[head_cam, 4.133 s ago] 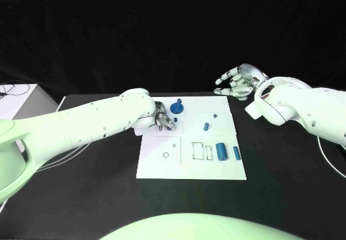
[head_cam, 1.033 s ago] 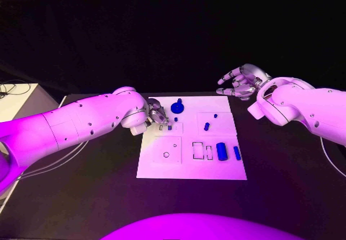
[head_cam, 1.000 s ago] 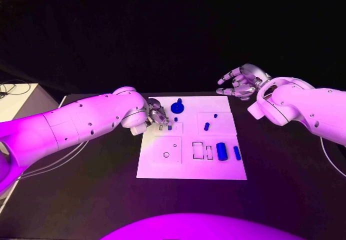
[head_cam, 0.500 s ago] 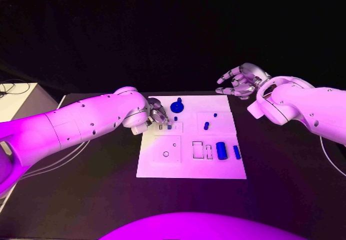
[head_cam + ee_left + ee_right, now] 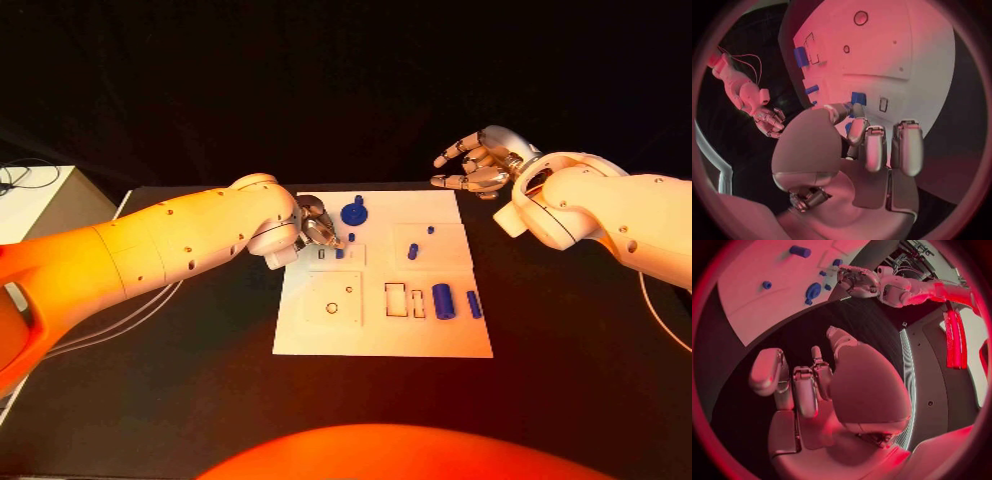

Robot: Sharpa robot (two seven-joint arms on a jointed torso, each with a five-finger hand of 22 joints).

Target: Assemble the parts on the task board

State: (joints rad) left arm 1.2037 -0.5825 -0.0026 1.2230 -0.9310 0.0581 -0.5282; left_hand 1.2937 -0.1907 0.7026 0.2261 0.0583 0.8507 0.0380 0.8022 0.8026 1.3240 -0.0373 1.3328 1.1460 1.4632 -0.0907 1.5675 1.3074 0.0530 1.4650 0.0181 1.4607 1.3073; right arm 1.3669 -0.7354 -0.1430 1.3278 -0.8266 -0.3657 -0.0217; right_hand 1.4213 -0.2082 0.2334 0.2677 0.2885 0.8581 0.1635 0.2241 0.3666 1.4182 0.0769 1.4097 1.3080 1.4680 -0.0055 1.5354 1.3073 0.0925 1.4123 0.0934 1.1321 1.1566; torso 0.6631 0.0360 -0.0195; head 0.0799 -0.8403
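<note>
Fingers (image 5: pixel 856 131) of left hand (image 5: pixel 317 228) pinching small blue part (image 5: pixel 858 98), its axis indiscernible.

Parts (image 5: pixel 443 301) on task board (image 5: pixel 382 338) — mid-table (image 5: pixel 173 380)

You have a matt black surface (image 5: pixel 173 380) under a smooth, flat white task board (image 5: pixel 382 340). The blue parts (image 5: pixel 443 301) look like moulded plastic, and each hand (image 5: pixel 476 165) is shiny bare metal on a glossy white arm (image 5: pixel 159 250).
</note>
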